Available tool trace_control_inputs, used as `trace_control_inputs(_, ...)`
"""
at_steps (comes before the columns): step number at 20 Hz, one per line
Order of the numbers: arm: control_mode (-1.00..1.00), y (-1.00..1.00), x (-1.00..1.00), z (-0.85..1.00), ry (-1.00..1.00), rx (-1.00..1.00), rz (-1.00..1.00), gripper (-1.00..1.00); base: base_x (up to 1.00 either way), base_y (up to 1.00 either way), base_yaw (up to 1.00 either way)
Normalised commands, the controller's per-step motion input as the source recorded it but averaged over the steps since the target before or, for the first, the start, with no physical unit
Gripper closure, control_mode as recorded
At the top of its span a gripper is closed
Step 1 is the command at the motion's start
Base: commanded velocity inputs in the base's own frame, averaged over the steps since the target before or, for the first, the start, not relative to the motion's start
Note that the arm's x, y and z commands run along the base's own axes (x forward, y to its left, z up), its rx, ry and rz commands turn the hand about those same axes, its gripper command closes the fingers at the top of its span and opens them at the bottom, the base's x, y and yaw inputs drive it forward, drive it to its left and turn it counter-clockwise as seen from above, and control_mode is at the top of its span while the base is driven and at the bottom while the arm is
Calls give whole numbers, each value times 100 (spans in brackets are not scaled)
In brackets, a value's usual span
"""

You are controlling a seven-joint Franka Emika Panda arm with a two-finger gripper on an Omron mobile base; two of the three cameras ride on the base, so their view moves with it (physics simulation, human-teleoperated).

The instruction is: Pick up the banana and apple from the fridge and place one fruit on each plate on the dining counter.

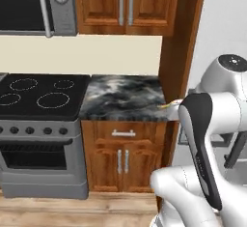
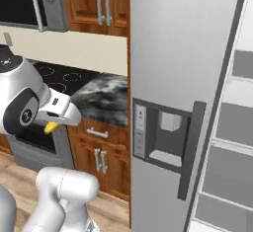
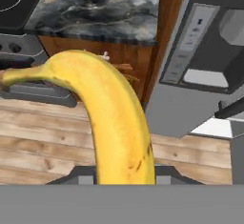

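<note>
Hand view: one curved bright yellow banana [image 3: 114, 123], jaws pinched narrowly on it, before one brushed light-grey fridge [image 3: 200, 61].

The left base view looks forward and slightly down from behind the arm's left side, facing the stove [image 1: 41, 95], the marble-topped wall cabinet [image 1: 123, 98] and the upper cabinets [image 1: 125, 4] from a moderate range; the right base view looks from behind the arm's right side, set near the fridge [image 2: 183, 78] door and its dispenser panel [image 2: 165, 135]; both base views share the stove, the marble top and the cabinet doors below it; the hand view looks downward along the gripper at the wooden floor [image 3: 47, 137], with the banana [image 3: 116, 123] very close to the lens and the same cabinet, stove edge and dispenser behind it.
</note>
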Motion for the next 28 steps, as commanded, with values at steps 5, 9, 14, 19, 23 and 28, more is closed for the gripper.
trace_control_inputs(5, 100, 0, 0, 0, 0, 0, 0, 100, 0, 58, 94)
trace_control_inputs(9, 100, 0, 0, 0, 0, 0, 0, 100, 9, 42, 88)
trace_control_inputs(14, 100, 0, 0, 0, 0, 0, 0, 100, 19, 18, 97)
trace_control_inputs(19, 100, 0, 0, 0, 0, 0, 0, 100, 47, 0, 100)
trace_control_inputs(23, 100, 0, 0, 0, 0, 0, 0, 100, 56, 0, 99)
trace_control_inputs(28, 100, 0, 0, 0, 0, 0, 0, 100, 79, -15, 88)
